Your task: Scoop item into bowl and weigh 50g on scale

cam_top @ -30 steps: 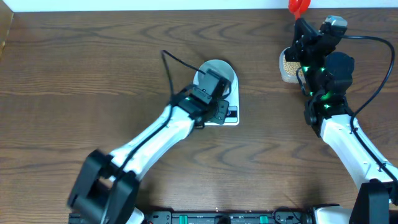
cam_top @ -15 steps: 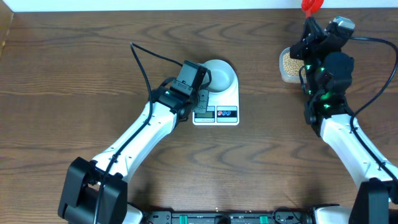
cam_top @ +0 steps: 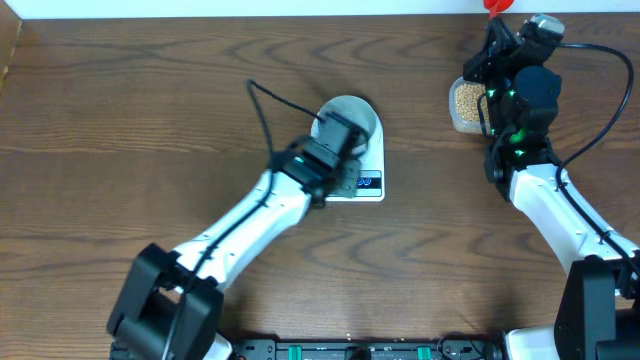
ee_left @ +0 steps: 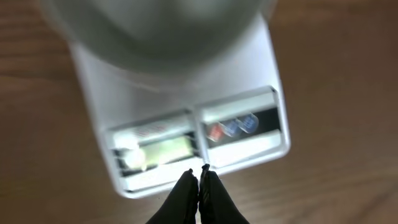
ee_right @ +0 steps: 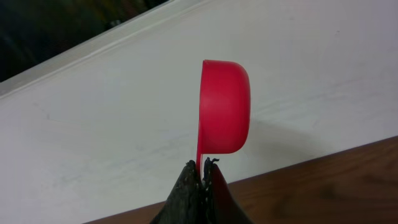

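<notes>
The white scale point(cam_top: 370, 188) lies mid-table with the pale bowl point(cam_top: 352, 112) on its platform. My left gripper point(cam_top: 340, 178) hangs shut and empty over the scale's front edge. In the left wrist view its tips point(ee_left: 199, 172) sit just before the strip between the display point(ee_left: 163, 150) and the buttons point(ee_left: 231, 128), with the bowl point(ee_left: 155, 25) blurred beyond. At the back right my right gripper point(cam_top: 497, 25) is shut on the handle of a red scoop point(cam_top: 497, 5). The right wrist view shows the scoop point(ee_right: 225, 106) held on its side above the tips point(ee_right: 203, 165). Beans point(cam_top: 466, 98) fill a clear tub.
The clear tub point(cam_top: 455, 120) stands at the back right, just left of the right arm. A black cable point(cam_top: 262, 105) loops up from the left arm. A white wall point(ee_right: 124, 124) borders the table's far edge.
The left gripper swung left off the scale, then came back over its front edge. The right gripper shifted slightly right and back with the scoop.
</notes>
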### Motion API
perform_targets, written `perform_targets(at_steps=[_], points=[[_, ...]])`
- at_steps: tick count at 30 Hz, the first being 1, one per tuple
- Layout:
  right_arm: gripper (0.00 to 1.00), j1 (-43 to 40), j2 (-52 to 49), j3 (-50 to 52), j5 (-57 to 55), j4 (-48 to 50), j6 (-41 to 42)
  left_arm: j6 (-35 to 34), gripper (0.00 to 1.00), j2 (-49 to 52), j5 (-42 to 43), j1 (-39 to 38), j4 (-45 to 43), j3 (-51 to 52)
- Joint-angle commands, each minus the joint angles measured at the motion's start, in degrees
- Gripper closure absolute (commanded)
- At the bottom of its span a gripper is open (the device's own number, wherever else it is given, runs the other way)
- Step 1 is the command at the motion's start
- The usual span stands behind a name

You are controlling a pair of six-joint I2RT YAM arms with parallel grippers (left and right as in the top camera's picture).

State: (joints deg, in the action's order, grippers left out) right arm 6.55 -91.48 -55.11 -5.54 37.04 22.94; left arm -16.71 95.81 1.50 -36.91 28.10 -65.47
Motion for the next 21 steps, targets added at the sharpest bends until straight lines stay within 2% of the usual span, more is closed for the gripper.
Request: perform_targets(at_steps=[1, 9, 13, 21], points=[[0.99, -0.22, 0.09, -1.53, 2.36, 0.0, -0.94, -0.57, 0.93, 4.0, 0.39, -2.62, -0.5, 0.46], [0.99, -0.22, 0.09, -1.53, 3.23, 0.0, -0.94, -0.74, 0.93, 10.62, 0.13, -2.75, -6.58, 0.46], [0.99, -0.24, 0.09, -1.53, 4.09, -0.02, -0.94, -0.72, 0.93, 11.26, -3.54, -1.77, -8.24, 0.46], [0.99, 0.81, 0.09, -1.53, 4.68, -0.04, -0.96, 0.61, 0.93, 11.37, -3.52, -0.5, -10.36, 0.46]])
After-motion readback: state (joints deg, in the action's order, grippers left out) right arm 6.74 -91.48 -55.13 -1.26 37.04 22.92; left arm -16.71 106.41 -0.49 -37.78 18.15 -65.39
